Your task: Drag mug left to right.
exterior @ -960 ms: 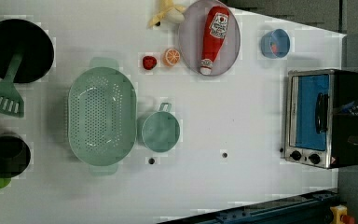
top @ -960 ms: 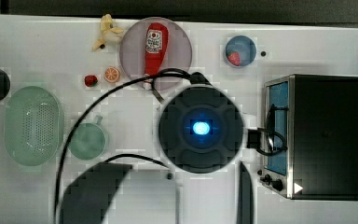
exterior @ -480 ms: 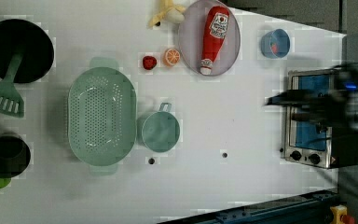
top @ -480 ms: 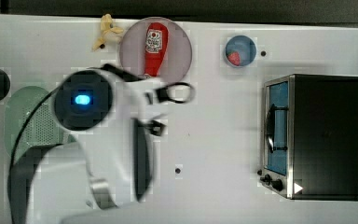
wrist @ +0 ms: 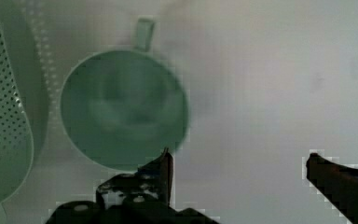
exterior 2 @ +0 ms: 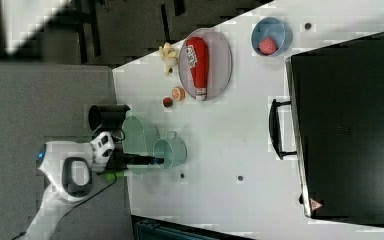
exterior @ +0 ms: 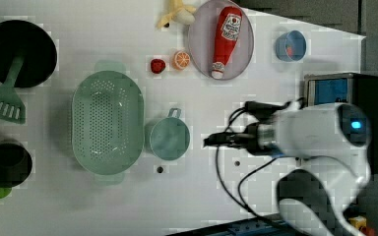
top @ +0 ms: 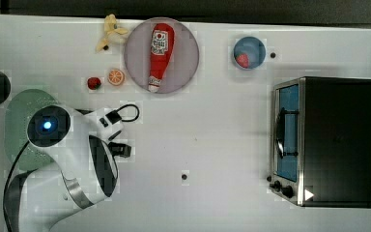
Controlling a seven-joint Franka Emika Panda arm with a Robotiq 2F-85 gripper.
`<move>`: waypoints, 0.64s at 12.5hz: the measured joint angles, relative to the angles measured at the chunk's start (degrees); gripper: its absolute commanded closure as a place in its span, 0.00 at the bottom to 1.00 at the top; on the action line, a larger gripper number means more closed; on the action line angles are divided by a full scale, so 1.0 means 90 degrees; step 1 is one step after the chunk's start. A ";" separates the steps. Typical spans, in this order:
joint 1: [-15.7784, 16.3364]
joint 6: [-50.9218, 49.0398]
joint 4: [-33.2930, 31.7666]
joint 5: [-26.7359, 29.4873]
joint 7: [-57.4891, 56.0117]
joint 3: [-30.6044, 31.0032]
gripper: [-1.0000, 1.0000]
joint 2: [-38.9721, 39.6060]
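- Standing wide apart, the fingers of the gripper (wrist: 237,163) hold nothing; in the wrist view one fingertip (wrist: 167,161) overlaps the mug's rim, though contact cannot be confirmed, and the other sits well clear over bare table (top: 212,135).
- Gripper, left view (exterior: 211,141): just beside the mug, on the left view's right of it, fingers pointing at the cup.
- Mug (exterior: 170,138), one, pale green: upright, mouth open upward, long axis vertical; its handle (wrist: 143,33) sticks out sideways on the side away from the fingers in the wrist view, and toward the left view's top.
- Colander (exterior: 107,123), one, pale green: on the far side of the mug from the gripper, just beside the mug.
- Plate (top: 183,53), one, grey, carrying one red ketchup bottle (top: 158,55) lying flat: well apart from the gripper.
- Orange half (top: 116,76), one; strawberry (top: 93,83), one; banana (top: 110,30), one: between the gripper's area and the plate's side of the table.
- Blue bowl (top: 249,52), one, holding a small red item.
- Toaster oven (top: 326,140), one: well apart from the gripper, at the top view's right.
- Black pot (exterior: 19,46), one; green spatula (exterior: 2,98), one; dark cup (exterior: 6,163), one: beyond the colander from the gripper.
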 measured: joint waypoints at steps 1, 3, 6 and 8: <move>0.0004 0.0367 -0.0112 -0.0004 0.0000 0.0081 0.00 0.0209; 0.0008 0.0917 -0.0211 -0.0168 0.0000 0.0165 0.00 0.0563; 0.0002 0.1452 -0.0311 -0.0889 0.0002 0.0121 0.00 0.0926; -0.0005 0.1769 -0.0298 -0.1052 0.0023 0.0053 0.00 0.1329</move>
